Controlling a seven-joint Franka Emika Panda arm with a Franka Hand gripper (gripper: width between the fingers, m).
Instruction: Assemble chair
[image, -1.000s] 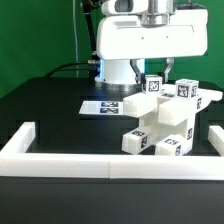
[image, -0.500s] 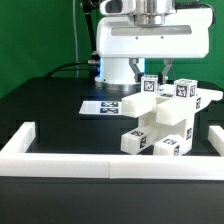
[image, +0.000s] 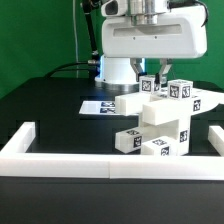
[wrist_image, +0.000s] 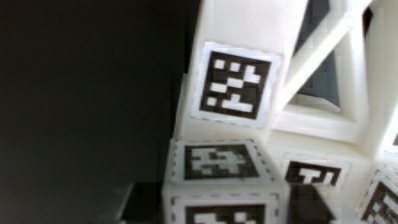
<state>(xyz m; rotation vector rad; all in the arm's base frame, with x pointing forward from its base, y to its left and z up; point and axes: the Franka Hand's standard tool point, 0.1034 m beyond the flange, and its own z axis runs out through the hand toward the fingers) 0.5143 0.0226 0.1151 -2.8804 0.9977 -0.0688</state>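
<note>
We see the chair (image: 160, 122), a cluster of matte-white blocky pieces with black-and-white square tags, standing on the black table (image: 50, 105) toward the exterior view's right, close to the low white border wall (image: 60, 160) that runs along the near edge. That wall rises at 2 corners, 1 on the exterior view's left and 1 on the exterior view's right, and the chair's lowest blocks sit just behind its long front run. Behind the chair, flat on the table, lies the marker board (image: 103, 106), partly hidden by the chair's pieces. The large glossy white robot body (image: 148, 40) fills the upper middle of the exterior view, and the gripper (image: 152, 74) comes straight down from it to the top of the chair; its jaws are about half open and appear to pinch an upper piece of the chair, though the contact itself is too small to make out clearly. In the wrist view the chair (wrist_image: 240, 120) fills most of the picture at very close range, showing several tags and the slanted bars of its braced panel, with dark table beside it. A green backdrop (image: 40, 35) closes the room behind, and dark cables trail near the robot's base. The table on the exterior view's left lies open, well apart from the chair.
</note>
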